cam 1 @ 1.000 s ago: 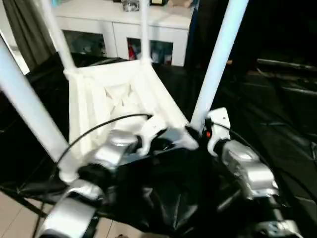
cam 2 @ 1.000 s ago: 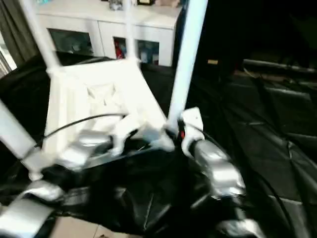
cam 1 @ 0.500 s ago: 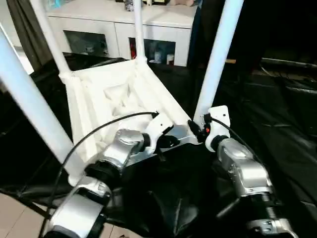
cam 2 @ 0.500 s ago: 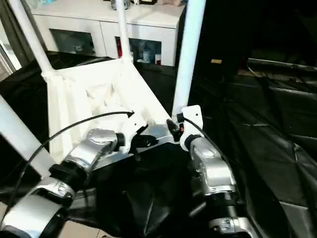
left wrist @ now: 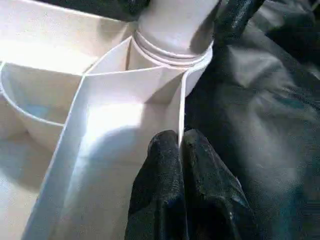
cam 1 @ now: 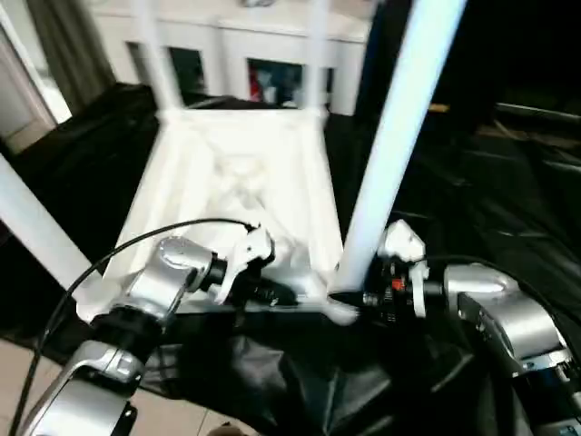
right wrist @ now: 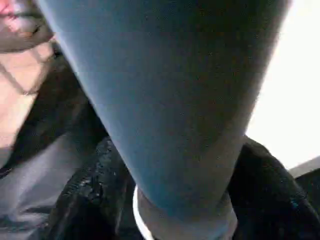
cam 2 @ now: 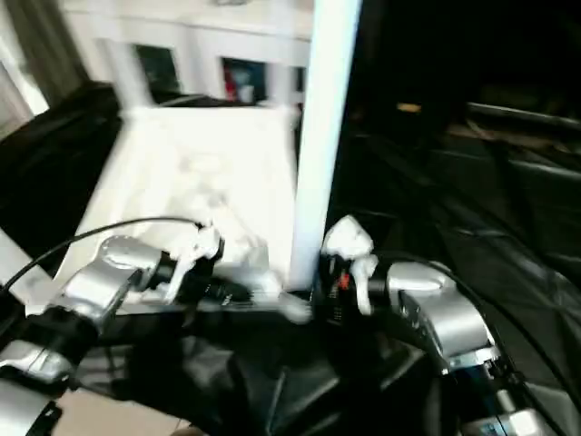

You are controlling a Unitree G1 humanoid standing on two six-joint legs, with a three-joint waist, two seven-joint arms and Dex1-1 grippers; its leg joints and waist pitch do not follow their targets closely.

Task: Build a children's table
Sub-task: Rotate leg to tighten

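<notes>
Four legs are in, tabletop (cam 1: 238, 177) upside down on the black-draped desk. Left fingers (left wrist: 172, 165) pinch its thin rim; right fingers (right wrist: 85, 195) wrap the near leg (cam 1: 390, 154). Probably light, slick plastic, so grab low by the socket.

I count one table top (cam 1: 238, 173), upside down, ribbed underside up. Four legs standing in its corner sockets: near right leg (cam 1: 392, 145), near left leg (cam 1: 36, 232), far left leg (cam 1: 152, 64), far right leg (cam 1: 316, 54). One white cabinet (cam 1: 245, 45) behind, two glass doors visible. One black sheet (cam 1: 472, 209) under everything. Two grippers on my end: left gripper (left wrist: 179, 150), right gripper (cam 1: 368, 295). One black cable (cam 1: 145, 241) arcing over my left wrist.
</notes>
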